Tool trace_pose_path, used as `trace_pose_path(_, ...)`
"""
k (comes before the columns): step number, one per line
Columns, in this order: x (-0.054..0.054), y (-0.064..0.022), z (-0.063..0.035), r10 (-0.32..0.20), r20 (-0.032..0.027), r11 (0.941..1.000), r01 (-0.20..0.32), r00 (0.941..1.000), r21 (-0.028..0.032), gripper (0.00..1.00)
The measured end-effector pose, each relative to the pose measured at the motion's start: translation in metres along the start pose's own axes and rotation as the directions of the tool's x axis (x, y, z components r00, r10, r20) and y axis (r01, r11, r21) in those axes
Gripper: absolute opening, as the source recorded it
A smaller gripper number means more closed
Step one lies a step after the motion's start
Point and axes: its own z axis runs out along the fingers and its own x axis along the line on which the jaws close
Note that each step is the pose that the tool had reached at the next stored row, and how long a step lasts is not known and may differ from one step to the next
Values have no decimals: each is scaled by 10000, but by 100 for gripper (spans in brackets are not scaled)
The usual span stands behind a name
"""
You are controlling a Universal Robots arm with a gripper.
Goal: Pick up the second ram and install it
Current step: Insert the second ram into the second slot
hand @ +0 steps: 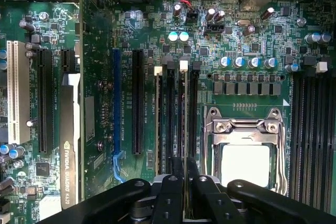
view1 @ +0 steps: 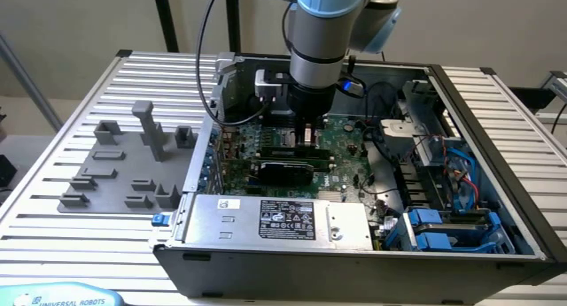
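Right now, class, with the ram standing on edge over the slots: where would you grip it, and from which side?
By the middle of its long top edge, from straight above, one pad on each flat face. The ram stands thin and upright among close slots, so only the top is free; the pincer seems to hold it so.

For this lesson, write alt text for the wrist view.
The gripper hangs close above a green motherboard, its jaws nearly closed over a row of memory slots. Beside them sit a CPU socket and black expansion slots.
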Motion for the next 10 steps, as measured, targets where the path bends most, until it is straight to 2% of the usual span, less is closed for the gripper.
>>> trace_pose_path(10,-4,-1,42,0,-2,10000,0,10000,-1,14)
